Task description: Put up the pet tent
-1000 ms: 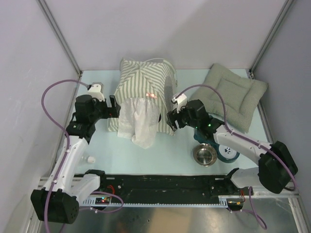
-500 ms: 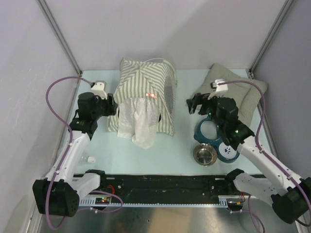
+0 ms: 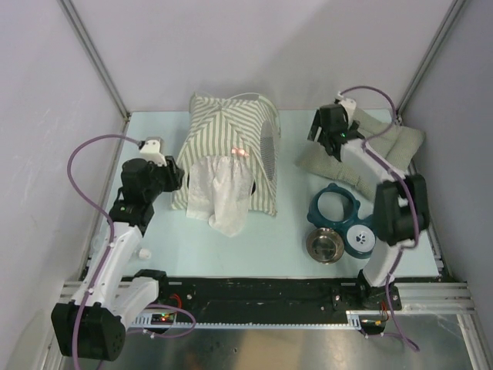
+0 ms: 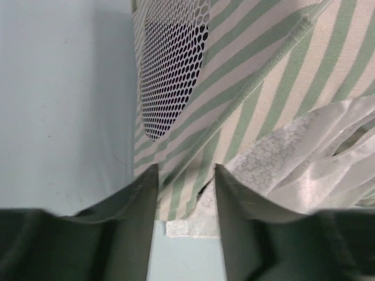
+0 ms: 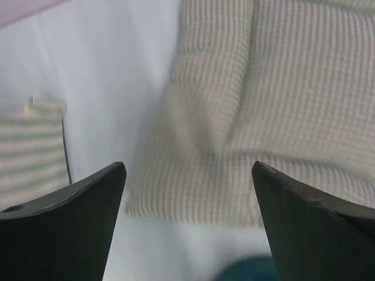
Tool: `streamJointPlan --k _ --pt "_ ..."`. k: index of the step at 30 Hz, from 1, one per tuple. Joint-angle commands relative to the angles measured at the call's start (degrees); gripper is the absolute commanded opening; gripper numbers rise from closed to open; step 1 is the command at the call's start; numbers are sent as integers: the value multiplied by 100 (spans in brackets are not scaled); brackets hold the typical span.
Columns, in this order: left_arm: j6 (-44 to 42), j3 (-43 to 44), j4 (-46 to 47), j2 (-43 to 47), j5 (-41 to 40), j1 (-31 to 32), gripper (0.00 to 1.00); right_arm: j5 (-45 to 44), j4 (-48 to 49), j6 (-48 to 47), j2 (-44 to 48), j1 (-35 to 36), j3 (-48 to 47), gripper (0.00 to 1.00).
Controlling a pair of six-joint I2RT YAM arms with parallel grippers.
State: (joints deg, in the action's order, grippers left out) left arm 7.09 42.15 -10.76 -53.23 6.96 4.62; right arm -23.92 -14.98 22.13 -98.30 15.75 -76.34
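Striped tent (image 3: pixel 223 131) stands upright at the centre of the top view. Left gripper (image 3: pixel 174 177) sits at its lower left edge, jaws narrowly apart, clamping nothing. Right gripper (image 3: pixel 323 132), upper right, gapes wide over the cushion (image 3: pixel 385 154).

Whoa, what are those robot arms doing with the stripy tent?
Two robot arms are on either side of a pet tent, which sits in the middle of the table. The left gripper is at the tent's left side, near the mesh window. Its jaws are a little apart, with the striped edge showing between them. The right gripper hovers over the edge of the cushion, jaws wide open, holding nothing.
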Motion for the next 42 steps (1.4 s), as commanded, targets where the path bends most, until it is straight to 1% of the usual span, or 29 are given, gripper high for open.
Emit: streamJointPlan --k 1,2,3,6,7,9,11,14,16,19,22,25,31,35,37,40,41,42 --pt "233 -53 198 354 65 -35 57 -1057 -506 238 -1419 -22 -1765 96" --pt "263 -60 193 413 -13 -38 63 -1306 -769 344 -1727 -38 -2190 96" --pt "278 -55 187 495 -69 -39 68 -1491 -985 480 -2083 -64 -2688 97" --pt "339 -29 162 719 -309 -40 82 -1628 -1617 700 -2887 -247 -3820 97" --pt "360 -13 158 793 -371 -36 84 -1617 -1734 650 -3147 -304 -4167 98" --pt "382 19 144 901 -472 -33 94 -1429 -1810 416 -3526 -405 -4598 99" --pt "383 38 131 979 -519 -38 98 -1213 -1856 237 -3796 -496 -4873 99" --pt "407 88 90 1028 -575 -40 99 -1192 -2241 236 -4022 -642 -5256 99" --pt "444 132 74 1039 -611 -36 100 -980 -2623 427 -4076 -795 -5443 99" --pt "497 217 59 1026 -650 -40 100 -174 -2959 665 -4150 -1056 -5500 99" --pt "501 309 65 983 -668 -38 100 723 -3490 688 -4541 -1232 -5922 100" --pt "444 402 61 952 -675 -40 100 1312 -4097 663 -4956 -1320 -6374 100" --pt "347 480 48 1076 -924 -38 100 1993 -4293 456 -5195 -1310 -6357 99" --pt "274 421 43 1213 -945 -40 100 2182 -4477 276 -5490 -1183 -6710 99" --pt "251 385 40 1288 -963 -40 100 2192 -4535 187 -5557 -1077 -6741 87" --pt "207 346 21 1395 -1021 -39 100 2179 -4613 136 -5552 -981 -6685 25" --pt "197 333 12 1430 -1039 -35 100 2163 -4625 130 -5512 -961 -6628 13" --pt "188 326 4 1452 -1039 -34 100 2137 -4609 132 -5465 -943 -6568 6"
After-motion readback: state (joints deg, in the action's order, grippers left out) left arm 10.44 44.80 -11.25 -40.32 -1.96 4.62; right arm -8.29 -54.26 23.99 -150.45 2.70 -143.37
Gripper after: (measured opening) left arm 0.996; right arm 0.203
